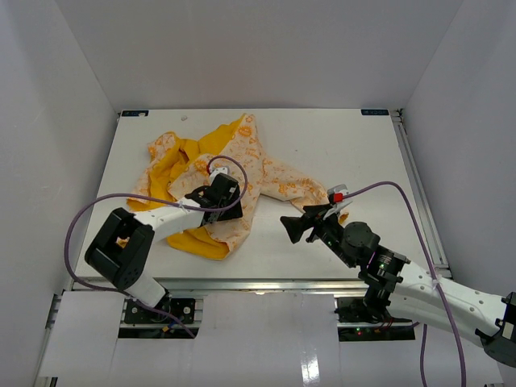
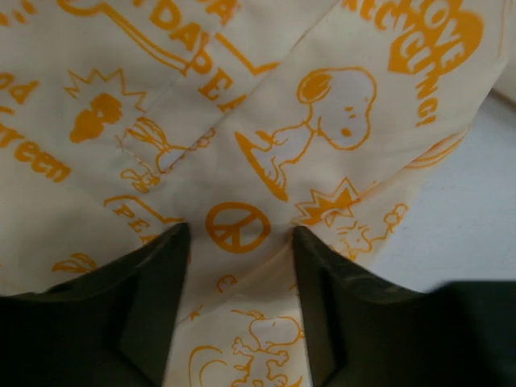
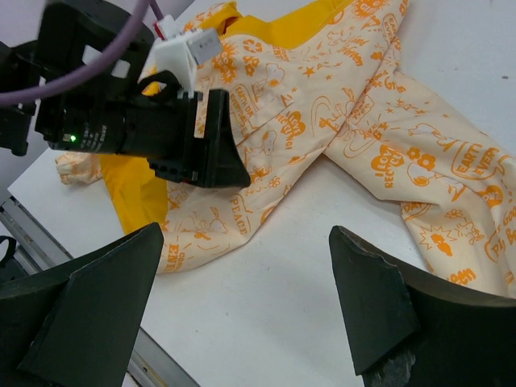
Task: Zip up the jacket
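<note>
Though the left gripper [image 2: 239,242] straddles the jacket [image 1: 246,157], jaws parted, the right gripper [image 1: 289,228] hangs wide-jawed beside its sleeve.

White arm links [image 1: 447,294], black joints [image 1: 121,246]; purple cables [image 3: 40,93]; black wedge fingers [image 3: 89,306]; green LED [image 3: 74,138]

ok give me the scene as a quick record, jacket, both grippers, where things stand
jacket: crumpled on the table, yellow lining exposed, sleeve stretched to the right
left gripper: open, down on the jacket, fingers either side of a fold
right gripper: open, over bare table beside the sleeve, holding nothing
progress: jacket not laid flat yet
</note>
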